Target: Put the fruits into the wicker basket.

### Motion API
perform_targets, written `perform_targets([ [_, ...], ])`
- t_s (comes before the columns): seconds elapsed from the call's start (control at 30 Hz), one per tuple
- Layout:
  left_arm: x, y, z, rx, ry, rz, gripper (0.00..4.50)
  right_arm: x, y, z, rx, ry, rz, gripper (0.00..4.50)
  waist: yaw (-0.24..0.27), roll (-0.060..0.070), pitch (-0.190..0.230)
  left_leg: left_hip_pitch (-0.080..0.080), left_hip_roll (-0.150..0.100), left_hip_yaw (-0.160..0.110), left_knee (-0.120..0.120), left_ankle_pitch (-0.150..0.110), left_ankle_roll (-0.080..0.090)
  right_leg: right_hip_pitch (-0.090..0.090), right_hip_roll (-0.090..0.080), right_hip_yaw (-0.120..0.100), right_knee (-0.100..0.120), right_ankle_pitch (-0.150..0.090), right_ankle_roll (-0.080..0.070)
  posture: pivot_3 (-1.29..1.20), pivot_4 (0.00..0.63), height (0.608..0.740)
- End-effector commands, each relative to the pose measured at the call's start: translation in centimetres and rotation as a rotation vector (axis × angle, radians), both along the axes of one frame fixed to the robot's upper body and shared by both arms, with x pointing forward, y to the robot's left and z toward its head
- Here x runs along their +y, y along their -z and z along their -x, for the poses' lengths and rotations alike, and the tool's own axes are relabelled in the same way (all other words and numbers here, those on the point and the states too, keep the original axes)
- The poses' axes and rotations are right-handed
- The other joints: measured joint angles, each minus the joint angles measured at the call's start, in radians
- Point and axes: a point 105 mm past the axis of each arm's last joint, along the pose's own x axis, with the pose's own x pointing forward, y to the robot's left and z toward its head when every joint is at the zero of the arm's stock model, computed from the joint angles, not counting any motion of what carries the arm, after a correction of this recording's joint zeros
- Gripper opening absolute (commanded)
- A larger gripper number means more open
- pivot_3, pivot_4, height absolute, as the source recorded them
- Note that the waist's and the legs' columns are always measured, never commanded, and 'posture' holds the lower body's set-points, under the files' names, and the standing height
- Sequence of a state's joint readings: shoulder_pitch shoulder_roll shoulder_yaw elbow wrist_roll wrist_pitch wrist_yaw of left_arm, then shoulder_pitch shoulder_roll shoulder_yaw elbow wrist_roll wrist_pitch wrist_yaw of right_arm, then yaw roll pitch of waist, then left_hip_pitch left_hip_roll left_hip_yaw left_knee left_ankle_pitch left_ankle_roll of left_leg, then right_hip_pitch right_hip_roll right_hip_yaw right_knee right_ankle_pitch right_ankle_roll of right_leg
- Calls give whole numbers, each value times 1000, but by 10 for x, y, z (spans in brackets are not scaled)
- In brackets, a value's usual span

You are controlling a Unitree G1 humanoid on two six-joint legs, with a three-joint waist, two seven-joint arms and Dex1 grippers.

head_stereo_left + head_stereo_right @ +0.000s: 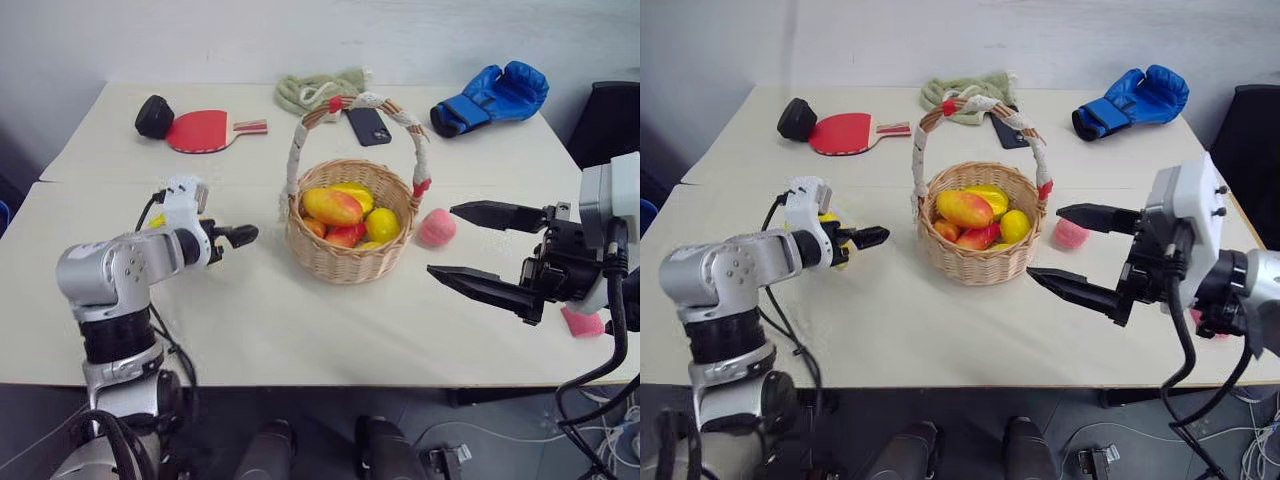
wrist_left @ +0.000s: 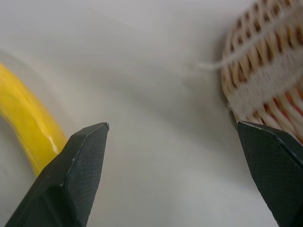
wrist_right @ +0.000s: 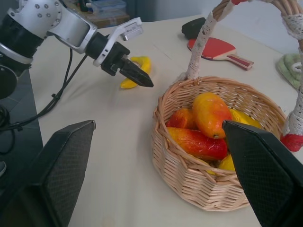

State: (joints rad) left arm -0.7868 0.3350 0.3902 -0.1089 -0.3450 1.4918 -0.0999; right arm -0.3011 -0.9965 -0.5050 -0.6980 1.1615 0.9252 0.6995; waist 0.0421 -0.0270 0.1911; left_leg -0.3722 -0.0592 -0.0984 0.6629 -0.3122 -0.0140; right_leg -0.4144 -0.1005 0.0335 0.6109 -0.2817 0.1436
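Left eye view, left gripper [image 1: 243,236] wide, right gripper [image 1: 468,245] wide, both empty

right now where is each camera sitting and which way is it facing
Left eye and right eye views: on the head, looking forward and down over the table; left gripper on the left, right gripper on the right, both open.
Left wrist view: along its own fingers toward the tabletop, banana on one side, wicker basket on the other.
Right wrist view: along its own fingers across the basket of fruits toward the left gripper.
Shared: the basket shows in every view.
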Motion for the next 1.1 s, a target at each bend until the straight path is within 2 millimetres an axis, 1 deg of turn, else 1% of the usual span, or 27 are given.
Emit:
perform_targets([
  [0.03, 24, 3, -8, 18, -183, -47, 4500, 3, -10, 2, -49, -17, -1, 4473, -5, 0, 0, 0, 1, 1, 0, 0, 0, 0, 0, 0, 0, 0, 0, 0, 150, 740],
  [0.07, 25, 0, -9, 4, -188, -59, 4500, 3, -10, 2, -50, -17, -2, 4473, -10, 0, 0, 0, 1, 2, 0, 0, -1, 0, 1, 0, 0, 0, 0, 0, 150, 740],
  [0.17, 14, -14, -9, -73, -111, -47, 4500, 1, -8, 4, -51, -10, -11, 4473, -14, 0, 0, -1, 1, 2, -1, -1, -1, -2, 1, 0, 1, 0, 0, 0, 150, 740],
  [0.3, 30, -18, -6, -106, -190, -97, 4500, 0, -2, 5, -49, -3, -14, 4473, -15, 0, 0, -2, 1, 2, 0, -1, -1, -3, 0, 0, 0, 0, 0, 0, 150, 740],
  [0.37, 28, -24, -4, -138, -163, -104, 4500, 0, 0, 6, -47, -5, -19, 4473, -16, 0, 0, -1, 1, 3, 0, -1, -1, -3, 0, 1, 0, 0, 0, 0, 150, 740],
  [0.43, 35, -27, -3, -155, -186, -140, 4500, 0, 1, 6, -46, -7, -21, 4473, -15, 0, 0, -1, 1, 3, 0, 0, -1, -3, 0, 1, 1, 0, 0, 0, 150, 740],
  [0.5, 48, -20, 0, -109, -227, -162, 4500, 1, 4, 6, -44, -8, -20, 4473, -16, 0, 0, -1, 1, 3, 0, 0, -1, -3, 0, 1, 1, 0, 0, 0, 150, 740],
  [0.6, 55, -6, 1, -39, -235, -153, 4500, 4, 6, 6, -45, -20, -22, 4473, -16, 0, 0, -1, 1, 3, 0, -1, -1, -3, 0, 1, 1, 0, 0, 0, 150, 740],
  [0.77, 57, 7, -3, 25, -263, -88, 4500, 13, 5, 10, -59, -60, -15, 4473, -15, 0, 0, -1, 1, 3, 0, 0, -1, -3, 0, 1, 1, 0, -1, 0, 150, 740],
  [0.87, 54, 14, -6, 62, -267, -58, 4500, 17, 2, 12, -70, -74, -16, 4473, -14, 0, 0, -1, 1, 2, 0, 0, -1, -3, 0, 0, 1, 0, -1, 0, 150, 740],
  [0.93, 54, 22, -5, 109, -282, -36, 4500, 19, 1, 13, -73, -80, -14, 4473, -14, 0, 0, -1, 1, 2, 0, 0, -1, -3, 0, 0, 1, 0, 0, 0, 150, 740],
  [1.03, 55, 29, -6, 147, -279, -44, 4500, 20, 2, 13, -74, -82, -8, 4473, -14, 0, 0, -1, 1, 2, 0, -1, -1, -3, 0, 0, 1, 0, 0, 0, 150, 740],
  [1.1, 57, 31, -6, 161, -283, -52, 4095, 20, 2, 13, -76, -73, -12, 4500, -15, 0, 0, -1, 1, 2, 0, 0, -1, -3, 0, 0, 1, 0, 0, 0, 150, 740],
])
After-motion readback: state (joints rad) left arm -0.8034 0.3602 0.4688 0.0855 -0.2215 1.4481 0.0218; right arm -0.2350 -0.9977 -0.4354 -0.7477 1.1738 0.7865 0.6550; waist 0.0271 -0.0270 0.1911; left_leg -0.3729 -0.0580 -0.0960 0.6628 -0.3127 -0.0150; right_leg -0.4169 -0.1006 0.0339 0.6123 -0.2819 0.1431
